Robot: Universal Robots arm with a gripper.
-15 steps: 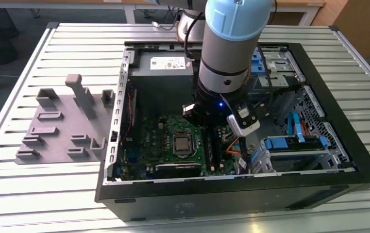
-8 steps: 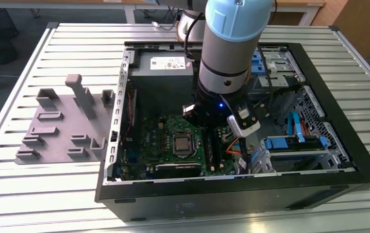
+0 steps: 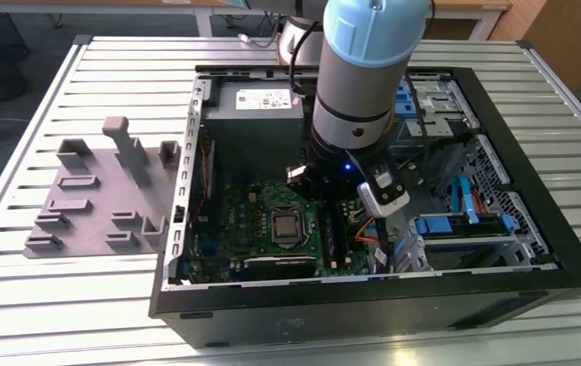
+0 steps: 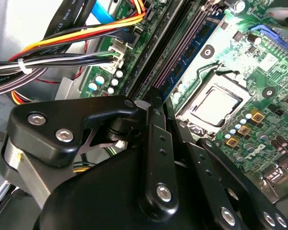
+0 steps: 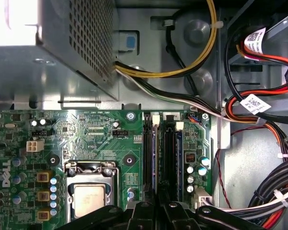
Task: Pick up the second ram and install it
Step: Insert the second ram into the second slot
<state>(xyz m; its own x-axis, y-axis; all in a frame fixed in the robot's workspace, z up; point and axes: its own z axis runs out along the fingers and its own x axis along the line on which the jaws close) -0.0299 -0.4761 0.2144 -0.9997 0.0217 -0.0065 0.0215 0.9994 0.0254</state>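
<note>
Green-blue second ram upright in motherboard slot, exterior view's right of CPU socket | end effector just over it, grip cannot tell | light, stiff, fragile; hold top edge

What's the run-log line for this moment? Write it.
hand at memory slots | motherboard in open case | grey fixture beside case

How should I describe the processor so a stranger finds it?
Inside the open computer case on the slatted table lies a green motherboard. The processor is its shiny silver square in a metal frame, unlike the long black slots beside it.
</note>
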